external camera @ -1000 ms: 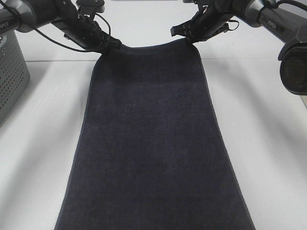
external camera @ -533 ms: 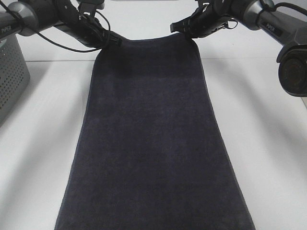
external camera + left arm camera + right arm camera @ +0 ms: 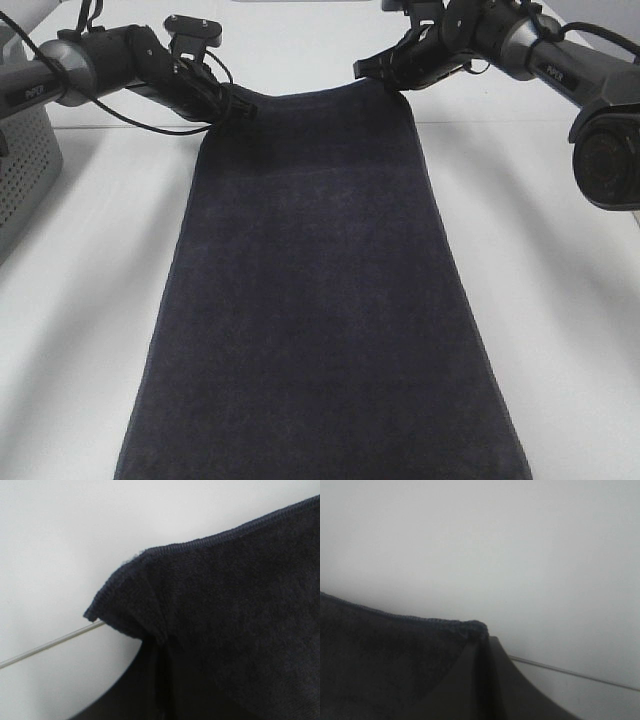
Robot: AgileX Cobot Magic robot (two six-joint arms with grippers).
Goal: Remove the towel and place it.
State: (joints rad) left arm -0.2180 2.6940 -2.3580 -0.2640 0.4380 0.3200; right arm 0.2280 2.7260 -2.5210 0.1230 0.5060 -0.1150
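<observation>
Towel (image 3: pixel 320 300) lay w/ long axis running near-to-far down mid tabletop (image 3: pixel 560 300), far short edge lifted. Left claw (image 3: pixel 238 104) was clamped on far-left corner, right claw (image 3: pixel 385 76) clamped on far-right corner, both at far end; rest of cloth trailed toward near edge, so any pull likely drags it lengthwise.

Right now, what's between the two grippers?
Only the towel's top hem spans from the left gripper to the right gripper, sagging slightly; the exterior high view shows it.
</observation>
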